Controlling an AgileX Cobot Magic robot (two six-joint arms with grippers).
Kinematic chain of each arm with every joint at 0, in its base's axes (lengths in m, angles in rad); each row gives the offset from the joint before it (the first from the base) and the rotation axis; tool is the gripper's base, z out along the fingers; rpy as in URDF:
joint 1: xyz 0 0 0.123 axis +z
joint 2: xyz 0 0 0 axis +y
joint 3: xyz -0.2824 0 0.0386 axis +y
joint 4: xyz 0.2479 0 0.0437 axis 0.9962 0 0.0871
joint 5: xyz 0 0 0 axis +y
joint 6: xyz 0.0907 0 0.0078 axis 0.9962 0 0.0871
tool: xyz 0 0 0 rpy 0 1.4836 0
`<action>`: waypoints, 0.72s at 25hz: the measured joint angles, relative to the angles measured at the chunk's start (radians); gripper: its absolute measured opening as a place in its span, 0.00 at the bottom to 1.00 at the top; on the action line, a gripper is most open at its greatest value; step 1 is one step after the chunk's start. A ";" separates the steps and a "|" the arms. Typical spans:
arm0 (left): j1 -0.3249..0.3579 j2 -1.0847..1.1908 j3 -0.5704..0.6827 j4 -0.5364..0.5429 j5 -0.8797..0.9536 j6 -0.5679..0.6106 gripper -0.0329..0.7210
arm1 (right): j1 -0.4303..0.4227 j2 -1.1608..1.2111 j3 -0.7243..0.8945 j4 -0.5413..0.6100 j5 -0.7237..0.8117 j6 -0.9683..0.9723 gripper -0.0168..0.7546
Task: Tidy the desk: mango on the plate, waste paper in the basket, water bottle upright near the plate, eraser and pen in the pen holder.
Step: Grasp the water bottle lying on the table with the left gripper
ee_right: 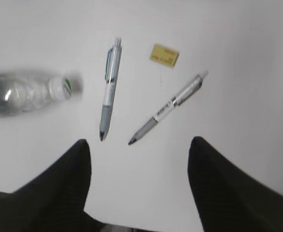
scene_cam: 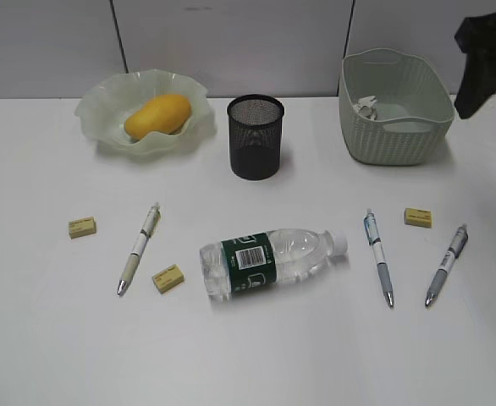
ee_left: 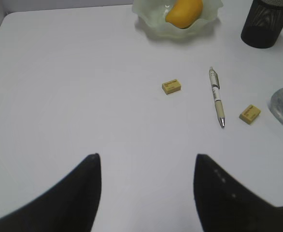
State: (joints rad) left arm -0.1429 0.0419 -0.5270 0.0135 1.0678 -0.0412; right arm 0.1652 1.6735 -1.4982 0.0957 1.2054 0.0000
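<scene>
The mango (scene_cam: 157,116) lies in the wavy-rimmed plate (scene_cam: 96,110) at the back left. The waste paper (scene_cam: 368,106) sits inside the basket (scene_cam: 396,127) at the back right. The water bottle (scene_cam: 269,260) lies on its side mid-desk, cap to the right. The black mesh pen holder (scene_cam: 256,135) stands between plate and basket. Three pens (scene_cam: 139,248) (scene_cam: 378,256) (scene_cam: 447,264) and three erasers (scene_cam: 82,227) (scene_cam: 168,278) (scene_cam: 418,217) lie on the desk. My left gripper (ee_left: 147,157) is open and empty above bare desk. My right gripper (ee_right: 140,141) is open and empty, above the two right pens (ee_right: 110,87) (ee_right: 168,108).
The right arm (scene_cam: 485,59) shows as a dark shape at the top right, beside the basket. A grey wall runs behind the desk (scene_cam: 248,355). The left wrist view shows the left pen (ee_left: 216,96) and two erasers (ee_left: 171,86) (ee_left: 249,114).
</scene>
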 joint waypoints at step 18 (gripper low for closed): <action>0.000 0.000 0.000 -0.008 0.000 0.000 0.65 | 0.000 -0.725 0.674 0.062 -0.222 0.000 0.67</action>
State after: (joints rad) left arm -0.1429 0.0419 -0.5270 0.0059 1.0678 -0.0412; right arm 0.1652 0.9485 -0.8238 0.1576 0.9830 0.0000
